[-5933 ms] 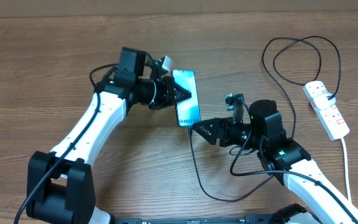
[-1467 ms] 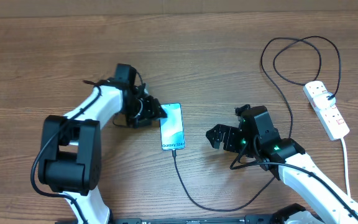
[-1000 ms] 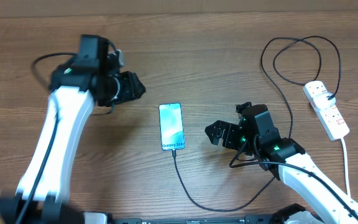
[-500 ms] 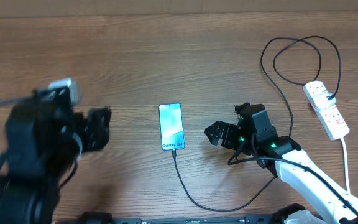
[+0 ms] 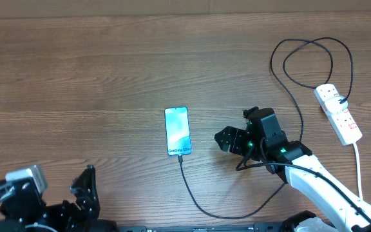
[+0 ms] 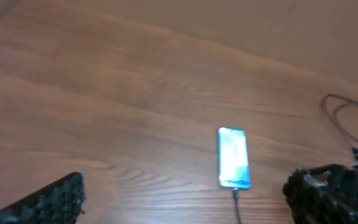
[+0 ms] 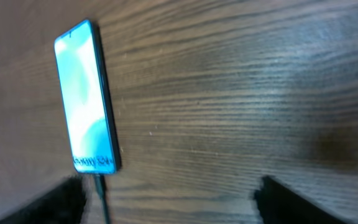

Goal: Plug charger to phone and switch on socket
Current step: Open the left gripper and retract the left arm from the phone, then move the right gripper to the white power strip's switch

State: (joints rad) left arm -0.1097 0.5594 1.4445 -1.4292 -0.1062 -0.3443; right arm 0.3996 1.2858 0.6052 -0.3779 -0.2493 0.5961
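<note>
The phone (image 5: 177, 131) lies flat mid-table, its light-blue screen up; it also shows as phone (image 6: 234, 157) and phone (image 7: 84, 96). The charger's black cable (image 5: 198, 205) meets the phone's near edge, plug against the port, then loops right and back to the socket (image 5: 338, 113), a white power strip at the far right. My right gripper (image 5: 228, 139) hovers just right of the phone, open and holding nothing; in its wrist view the cable (image 7: 101, 199) lies on the table beyond its left finger. My left gripper (image 5: 86, 193) sits at the near-left corner, open; gripper (image 6: 185, 205) is far from the phone.
The power strip's white cord (image 5: 358, 174) runs down the right edge toward the front. The black cable makes a big loop (image 5: 308, 61) at the back right. My right arm (image 5: 314, 183) lies over the cable's near-right stretch.
My left arm has swung away from the phone to the near-left corner, its jaws now wider. The right gripper has moved lower. The phone now lies on the table with the cable at its end.
</note>
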